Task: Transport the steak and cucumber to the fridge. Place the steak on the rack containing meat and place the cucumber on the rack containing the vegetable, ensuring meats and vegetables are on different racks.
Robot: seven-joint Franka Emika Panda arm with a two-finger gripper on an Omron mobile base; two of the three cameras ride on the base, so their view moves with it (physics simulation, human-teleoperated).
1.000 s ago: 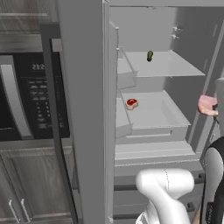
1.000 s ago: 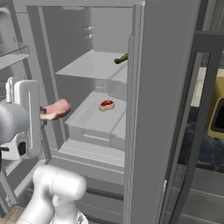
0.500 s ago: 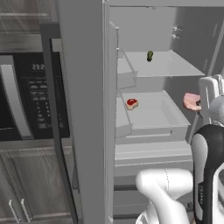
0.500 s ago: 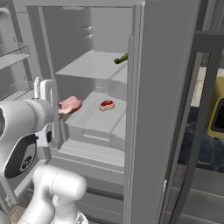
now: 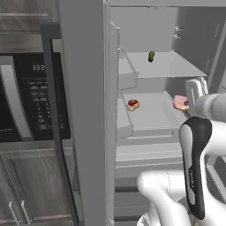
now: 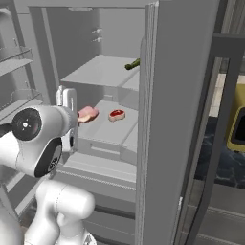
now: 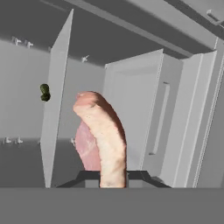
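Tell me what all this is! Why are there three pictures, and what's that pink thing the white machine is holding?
The white machine is a robot arm with a two-finger gripper at its end. Two pictures come from cameras riding behind the arm, one on its left side and one on its right. The third comes from a camera on the hand itself, looking along the gripper. They all look into an open fridge. The pink thing is a raw steak; the gripper is shut on it and holds it over the middle shelf. A small piece of red meat already lies on that shelf. A green vegetable sits on the shelf above.
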